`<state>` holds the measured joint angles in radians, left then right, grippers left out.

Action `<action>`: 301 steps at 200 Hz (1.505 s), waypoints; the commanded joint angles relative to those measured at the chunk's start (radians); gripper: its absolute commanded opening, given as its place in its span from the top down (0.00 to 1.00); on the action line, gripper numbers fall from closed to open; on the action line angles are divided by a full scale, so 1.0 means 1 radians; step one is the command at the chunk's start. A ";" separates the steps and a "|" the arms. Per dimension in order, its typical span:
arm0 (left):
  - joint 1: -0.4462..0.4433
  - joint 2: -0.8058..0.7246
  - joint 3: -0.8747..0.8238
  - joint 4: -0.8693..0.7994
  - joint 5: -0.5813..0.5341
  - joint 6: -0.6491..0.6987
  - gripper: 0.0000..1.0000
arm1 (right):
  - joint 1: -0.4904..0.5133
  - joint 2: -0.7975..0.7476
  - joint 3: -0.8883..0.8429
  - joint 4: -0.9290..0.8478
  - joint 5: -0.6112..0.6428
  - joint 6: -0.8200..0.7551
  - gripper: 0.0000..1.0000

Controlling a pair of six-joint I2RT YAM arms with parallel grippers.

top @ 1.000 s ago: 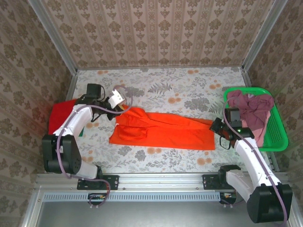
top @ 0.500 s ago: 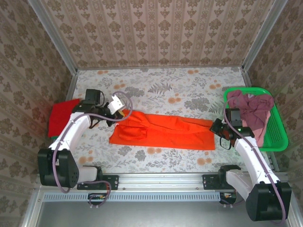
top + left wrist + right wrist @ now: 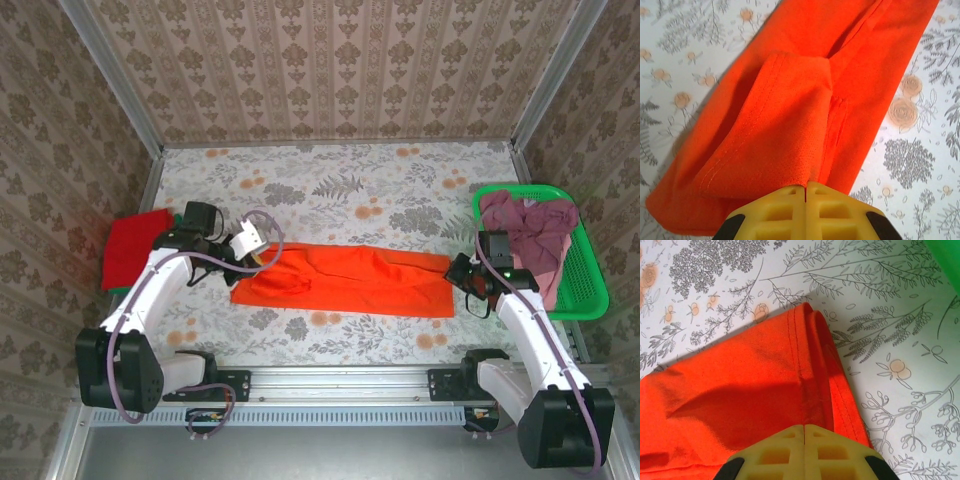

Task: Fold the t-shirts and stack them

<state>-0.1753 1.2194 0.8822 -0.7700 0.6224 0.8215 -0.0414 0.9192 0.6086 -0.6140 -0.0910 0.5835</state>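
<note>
No readable text, labels or nos. anywhere.

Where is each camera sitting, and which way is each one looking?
Top external: high behind the robot, looking down on the table; left arm and right arm show from base to wrist.
Left wrist: on the left arm's wrist, looking down at the orange t-shirt; the tips of the left gripper show, shut on a fold.
Right wrist: on the right arm's wrist, looking down at the shirt's other end; the right gripper shows, shut on cloth.
Shared: all three see the orange t-shirt on the table.
</note>
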 commanded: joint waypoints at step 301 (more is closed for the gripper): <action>-0.036 0.138 0.135 -0.023 -0.082 -0.363 0.00 | 0.018 -0.092 -0.104 0.143 -0.234 -0.048 0.22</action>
<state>-0.1749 1.3605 0.9485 -0.8787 0.5125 0.6735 -0.0566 0.8143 0.4870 -0.5842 -0.2630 0.5488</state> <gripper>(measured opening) 0.996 0.782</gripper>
